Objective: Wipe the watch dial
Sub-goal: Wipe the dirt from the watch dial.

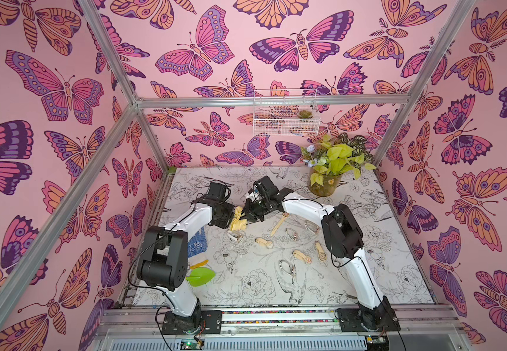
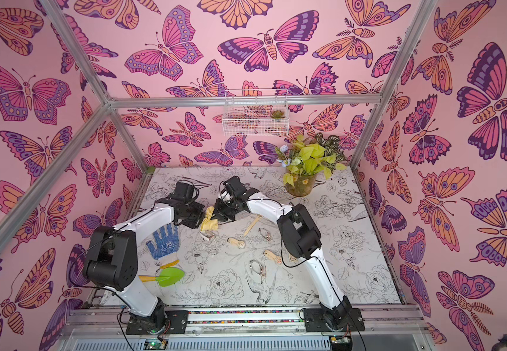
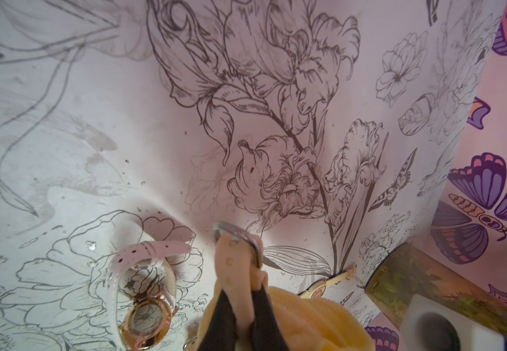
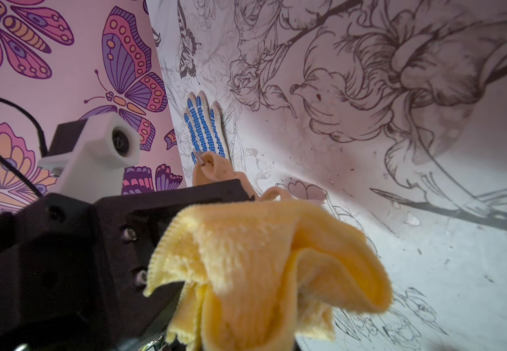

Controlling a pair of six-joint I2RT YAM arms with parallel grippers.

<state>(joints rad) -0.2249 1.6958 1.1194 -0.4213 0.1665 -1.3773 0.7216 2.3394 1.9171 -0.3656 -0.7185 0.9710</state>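
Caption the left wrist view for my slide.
Left gripper pinches a peach-strapped watch beside the yellow cloth; a pink-strapped watch lies nearby.

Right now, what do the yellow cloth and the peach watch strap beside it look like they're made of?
The yellow cloth looks like microfibre or terry: fuzzy nap, stitched edge, limp folds. The peach watch strap looks smooth and matte, perhaps silicone or faux leather: punched holes, a soft bend without creases. Its buckle seems polished grey metal, judging by the glint.
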